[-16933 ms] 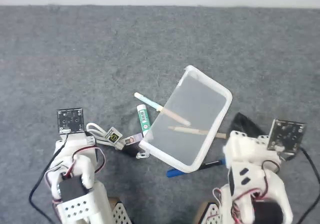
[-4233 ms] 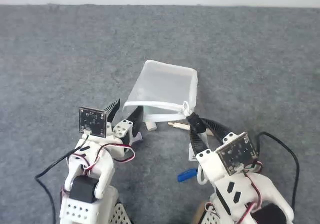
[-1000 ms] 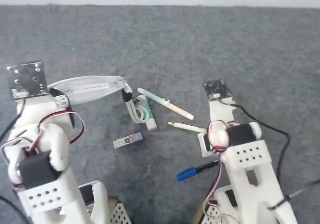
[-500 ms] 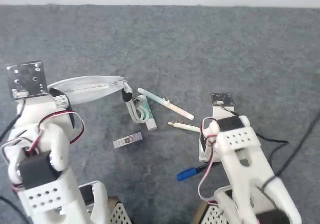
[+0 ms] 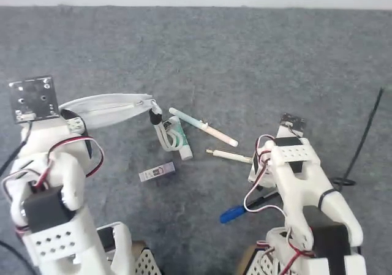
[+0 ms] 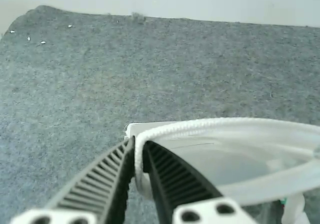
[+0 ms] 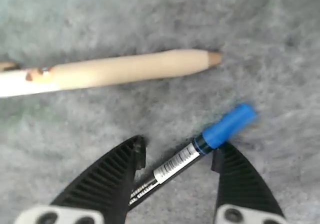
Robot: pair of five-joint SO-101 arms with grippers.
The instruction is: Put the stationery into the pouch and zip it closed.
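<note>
My left gripper (image 6: 137,151) is shut on the rim of the white translucent pouch (image 6: 225,151), holding it off the carpet at the left (image 5: 107,108). Its zip pull (image 5: 155,112) hangs at the free end. A blue-capped pen (image 7: 220,131) lies between the open fingers of my right gripper (image 7: 178,153), low over the carpet. The pen's blue cap (image 5: 233,214) pokes out beside the right arm (image 5: 294,165). A wooden pencil (image 7: 125,69) lies just beyond it. A teal-tipped pen (image 5: 202,127), a green and white tube (image 5: 177,139) and a small grey eraser (image 5: 156,172) lie in the middle.
Grey carpet (image 5: 245,54) covers the table, with open room across the far half. A white loop of cord (image 5: 165,139) lies by the tube. A black cable (image 5: 364,134) hangs at the right edge.
The right arm has swung toward the near right and come down over the blue-capped pen. The left arm holds the pouch as it did before.
</note>
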